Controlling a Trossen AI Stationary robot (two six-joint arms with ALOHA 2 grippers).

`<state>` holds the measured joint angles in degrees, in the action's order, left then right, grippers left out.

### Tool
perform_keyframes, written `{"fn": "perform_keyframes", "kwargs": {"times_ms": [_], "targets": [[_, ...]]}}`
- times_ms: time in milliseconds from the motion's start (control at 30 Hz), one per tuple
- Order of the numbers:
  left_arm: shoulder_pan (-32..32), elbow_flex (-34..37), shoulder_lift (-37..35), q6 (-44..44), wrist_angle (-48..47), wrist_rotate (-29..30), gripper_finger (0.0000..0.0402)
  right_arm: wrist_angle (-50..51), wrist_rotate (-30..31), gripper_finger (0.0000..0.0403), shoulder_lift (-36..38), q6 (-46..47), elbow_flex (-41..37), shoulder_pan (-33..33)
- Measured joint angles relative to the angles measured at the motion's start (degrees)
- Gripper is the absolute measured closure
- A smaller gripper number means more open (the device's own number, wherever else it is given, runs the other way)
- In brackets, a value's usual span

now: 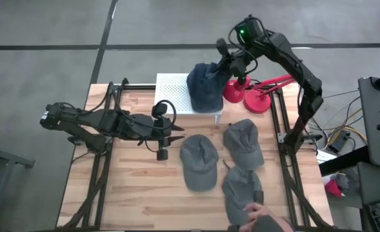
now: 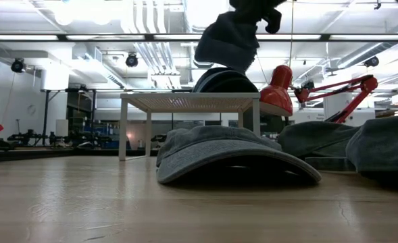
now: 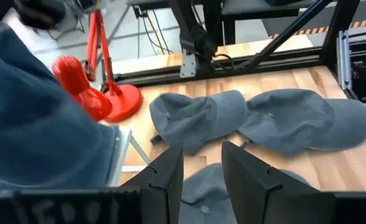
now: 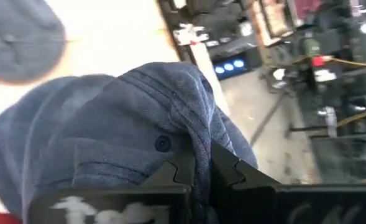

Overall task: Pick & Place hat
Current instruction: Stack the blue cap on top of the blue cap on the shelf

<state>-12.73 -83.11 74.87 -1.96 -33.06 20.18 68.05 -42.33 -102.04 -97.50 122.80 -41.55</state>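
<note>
right gripper pinched tight on the blue hat | hat dangles below the fingers, right over the white stand's near-right corner | left gripper parked mid-table, fingers slightly apart, holding nothing | grey caps nearer the left one

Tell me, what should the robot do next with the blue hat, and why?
Probably lower it. The right hand is shut on the blue hat, which hangs above the white stand, not yet resting on it.
</note>
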Motion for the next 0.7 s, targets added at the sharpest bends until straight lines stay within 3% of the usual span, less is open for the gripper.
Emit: {"fn": "perform_keyframes", "kwargs": {"times_ms": [200, 700], "targets": [[0.5, 0.0, 0.0, -4.7, 4.1, 2.6, 0.0289, 6.4, -0.2, 0.0394, -4.5, -2.8, 3.6, -0.5], [3.3, -0.1, 0.0, -5.7, 5.7, 3.1, 0.0289, 6.4, 0.3, 0.0392, -9.3, -5.5, 4.5, -0.9]]}}
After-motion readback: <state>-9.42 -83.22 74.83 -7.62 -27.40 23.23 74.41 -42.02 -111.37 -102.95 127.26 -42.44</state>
